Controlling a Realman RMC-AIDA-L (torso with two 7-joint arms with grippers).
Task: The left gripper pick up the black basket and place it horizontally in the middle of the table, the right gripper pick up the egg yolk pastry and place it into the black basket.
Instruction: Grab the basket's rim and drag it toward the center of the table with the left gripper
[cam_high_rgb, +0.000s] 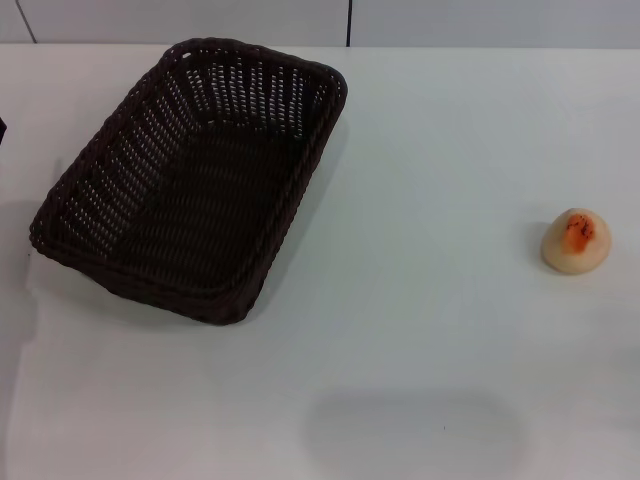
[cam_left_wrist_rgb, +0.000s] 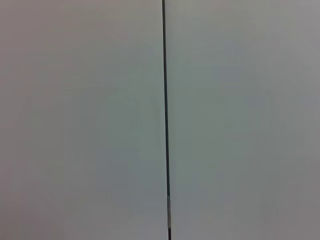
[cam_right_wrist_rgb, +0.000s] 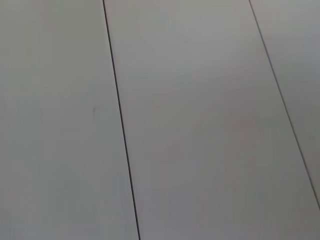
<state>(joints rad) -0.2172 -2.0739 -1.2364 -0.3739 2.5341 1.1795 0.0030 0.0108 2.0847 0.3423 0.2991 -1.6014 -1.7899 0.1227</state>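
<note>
Black basket left — egg yolk pastry right

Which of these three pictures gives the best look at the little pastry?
The head view: the egg yolk pastry sits whole and unobstructed on the table, far right of the black basket. Neither wrist view shows it; both show only pale panels with dark seams.

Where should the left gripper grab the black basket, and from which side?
Probably the braided rim of the black basket, on its long left edge, coming from above on the robot's left. The basket lies skewed on the table, open side up, so a finger could slip inside the sloping openwork wall and pinch the rim. Neither gripper is fully in view yet.
</note>
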